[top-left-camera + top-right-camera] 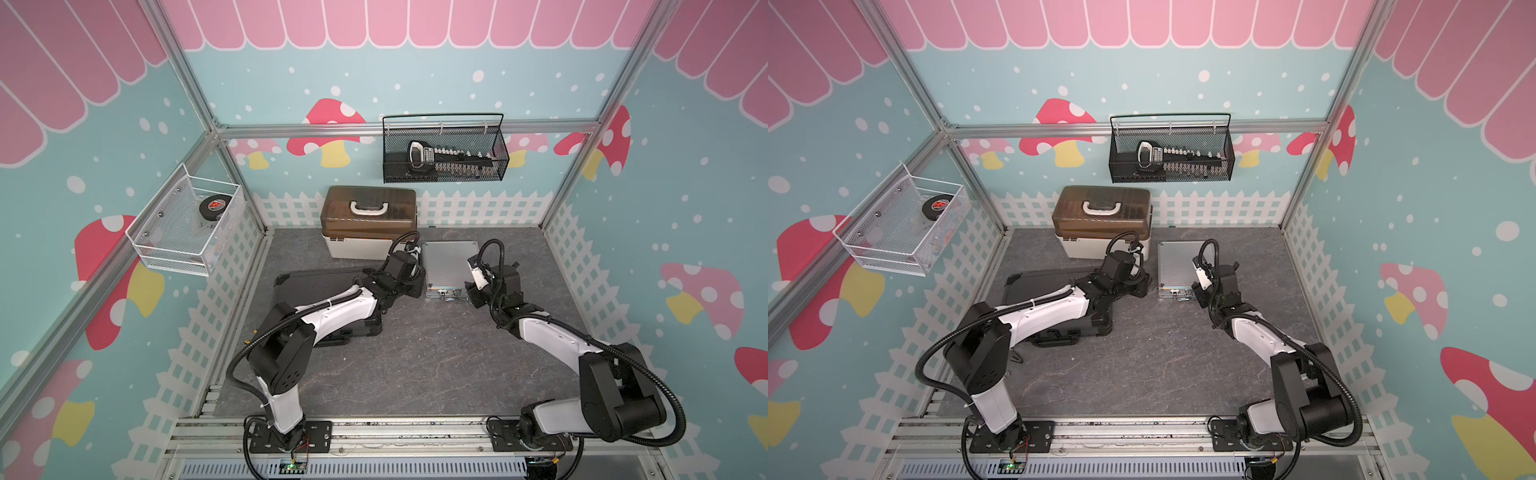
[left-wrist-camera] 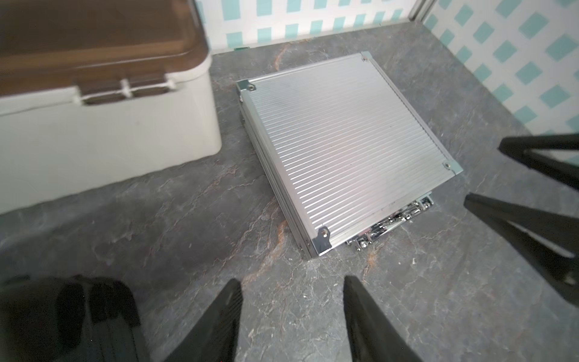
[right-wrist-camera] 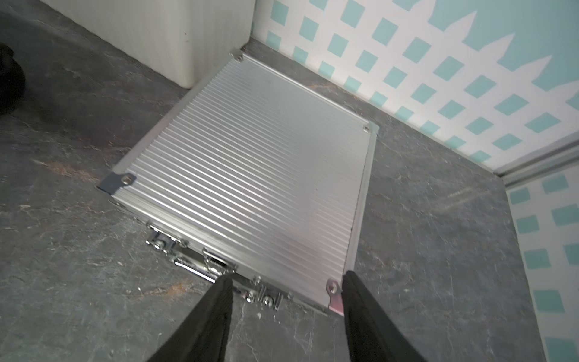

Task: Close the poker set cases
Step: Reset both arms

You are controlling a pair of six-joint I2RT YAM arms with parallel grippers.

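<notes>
A: Hidden in both top views?
B: Part of black case [image 1: 307,284], beneath left arm [image 1: 332,311]; near corner of silver case [image 1: 446,266], toward back edge of table [image 1: 415,374], behind right arm [image 1: 540,332].
A: Cropped or blurred in wrist views?
B: Cream box [image 2: 109,141], cut by picture's edge; black case corner, blurred and cut; latches [image 3: 200,260], partly covered by one finger of right gripper [image 3: 286,277].
A: Too small to tell?
B: Object [image 1: 424,158] behind mesh of black basket [image 1: 490,166]; label on disc [image 1: 214,205] in white basket [image 1: 174,253].
</notes>
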